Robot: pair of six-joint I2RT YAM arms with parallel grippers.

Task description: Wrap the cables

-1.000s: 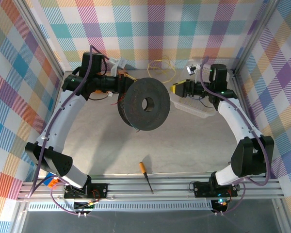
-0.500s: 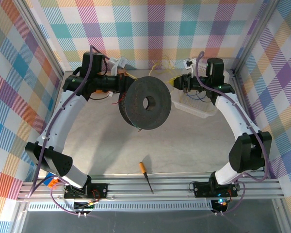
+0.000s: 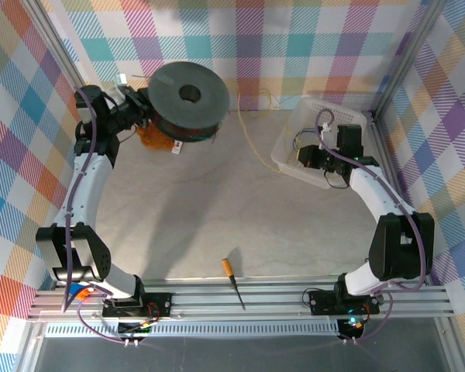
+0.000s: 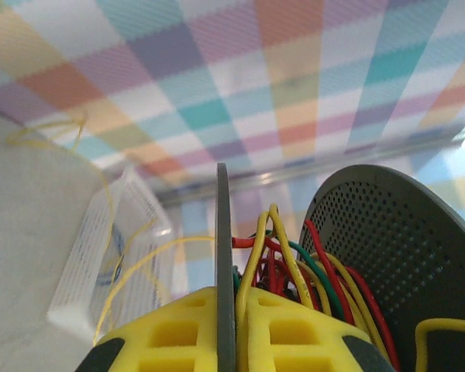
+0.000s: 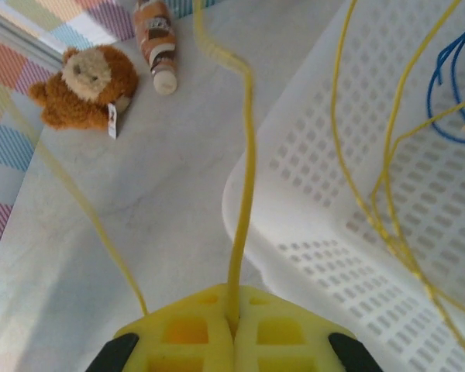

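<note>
Cable [image 5: 243, 186] pinched in my right gripper [image 5: 232, 298], fingers pressed together on 1 yellow strand at the left rim of the white basket [image 5: 356, 201], centre right in the top view. My left gripper [image 4: 226, 298] is clamped on a flange of the spool [image 3: 169, 91], upper left. The strand crosses the table between the 2. My judgement: hold the pinch, take up slack gently, lay turns between the flanges, and steer clear of the loops in the basket.

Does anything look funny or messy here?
Yes. A brown teddy bear lies on the table beside a small bottle, odd things among wires. Also a thin yellow cable stretches across the table between the spool and the white basket, not wound up yet.
</note>
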